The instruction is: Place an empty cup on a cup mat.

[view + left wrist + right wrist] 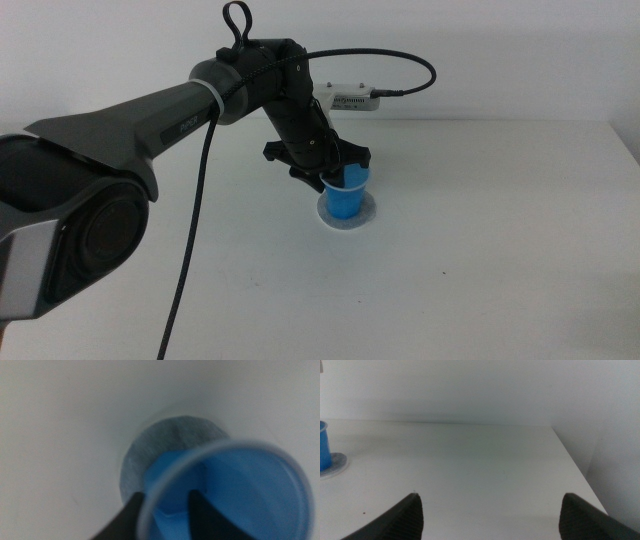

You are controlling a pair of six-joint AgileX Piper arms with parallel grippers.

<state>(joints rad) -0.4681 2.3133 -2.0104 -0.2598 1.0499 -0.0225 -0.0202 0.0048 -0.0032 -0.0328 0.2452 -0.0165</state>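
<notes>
your left gripper (335, 183) is open around the cup (345, 203)'s rim, cup sitting on the cup mat (366, 211); you're only lacking withdrawal; right gripper (490, 510) is waiting, jaws apart.

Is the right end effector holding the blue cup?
No. In the right wrist view the right end effector is wide open over bare table, and the cup stands far off on the mat.

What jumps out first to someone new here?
The bright blue cup mid-table, standing on the round grey cup mat, with the left pincer open around its rim, one jaw inside and one outside. The big dark left arm sweeps in from the left. The right pincer waits open off to the side, over the white table.
</notes>
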